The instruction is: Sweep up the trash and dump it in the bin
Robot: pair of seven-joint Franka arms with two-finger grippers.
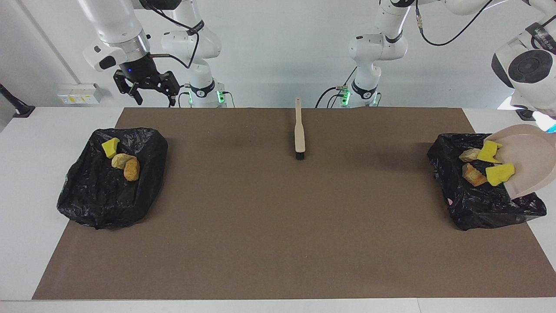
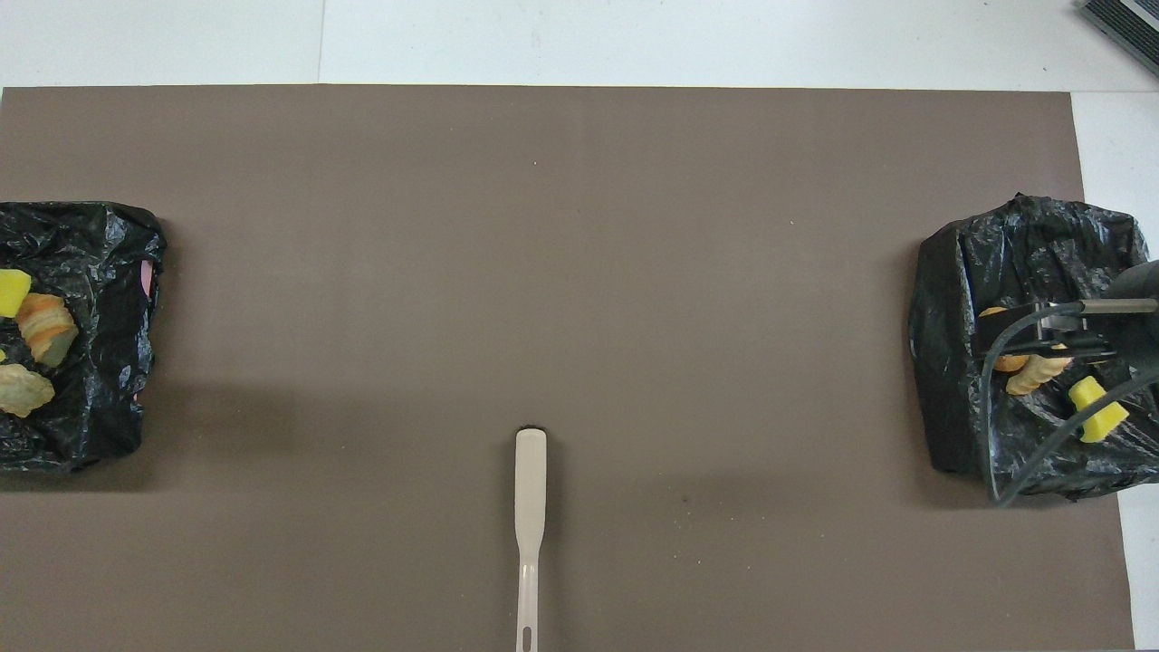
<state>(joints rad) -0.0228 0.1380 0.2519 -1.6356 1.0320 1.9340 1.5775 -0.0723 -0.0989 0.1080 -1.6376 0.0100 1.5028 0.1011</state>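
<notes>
Trash (image 1: 499, 173) is split between two black-bagged bins. At the lip of the tilted dustpan (image 1: 532, 161) that my left arm (image 1: 527, 69) carries, two yellow wedges (image 1: 488, 152) sit half off the pan and over the bin (image 1: 478, 204) at that arm's end. Just beside them, in the bag, lie a beige lump (image 1: 470, 154) and an orange chunk (image 1: 474, 176). The left claw itself is cut off by the picture's edge; it is pressed together on the pan.

My right claw (image 1: 147, 89) hangs high with its fingers spread and nothing between them. Beneath it the second bin (image 1: 95, 195) holds a yellow sponge piece (image 1: 110, 147), a pale lump (image 1: 120, 160) and a tan lump (image 1: 131, 169), the last two touching.

Between the two claws, well apart from both, the brush (image 1: 299, 134) lies flat on the brown mat (image 1: 278, 226) covering the bench (image 1: 26, 174).
</notes>
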